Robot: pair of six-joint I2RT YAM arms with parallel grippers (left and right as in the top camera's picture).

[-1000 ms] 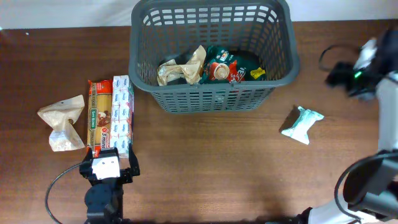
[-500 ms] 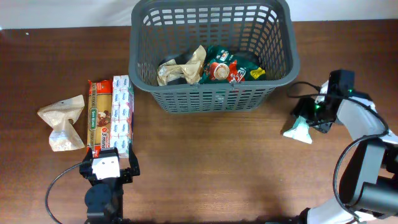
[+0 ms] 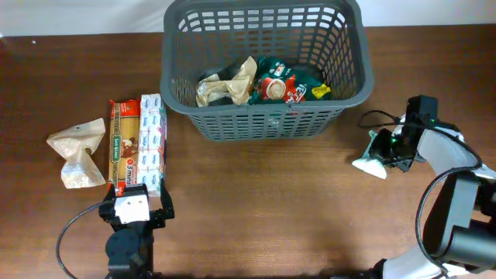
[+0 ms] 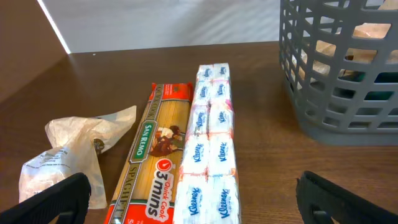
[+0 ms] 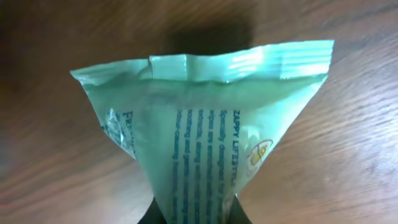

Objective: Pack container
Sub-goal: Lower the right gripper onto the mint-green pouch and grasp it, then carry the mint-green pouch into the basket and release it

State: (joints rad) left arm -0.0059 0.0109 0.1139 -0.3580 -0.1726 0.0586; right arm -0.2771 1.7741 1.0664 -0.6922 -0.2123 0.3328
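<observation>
- The container (image 3: pixel 267 124), a dark grey slotted basket, stood upright at the far middle of the brown counter (image 3: pixel 271 209). In the left wrist view its lattice wall (image 4: pixel 339 93) filled the right edge.
- Inside it lay a crumpled beige bag (image 3: pixel 229 84) on the left and a green and red packet (image 3: pixel 283 84) just beside it on the right.
- The right claw (image 3: pixel 387 147) was low over the counter, right of the container and apart from it, at a pale green packet (image 3: pixel 370 161).
- In the right wrist view that pale green packet (image 5: pixel 199 130) fanned out wide at its sealed far end. It narrowed at the near end between two dark shapes. Those were probably the fingers, so the claw seemed to be pinched onto it, though little of them showed.
- The left claw (image 3: pixel 136 205) sat near the left front of the counter, spread wide and holding nothing. Its two fingertips showed at the bottom corners of the left wrist view.
- Just beyond it lay a spaghetti box (image 4: pixel 155 168) and a tissue pack (image 4: pixel 211 149), side by side and touching, both running lengthwise away from the claw.
- A crumpled beige bag (image 4: pixel 68 155) rested left of the spaghetti box, against its edge.
- The three sat left of the container, the tissue pack nearest it but not touching.
</observation>
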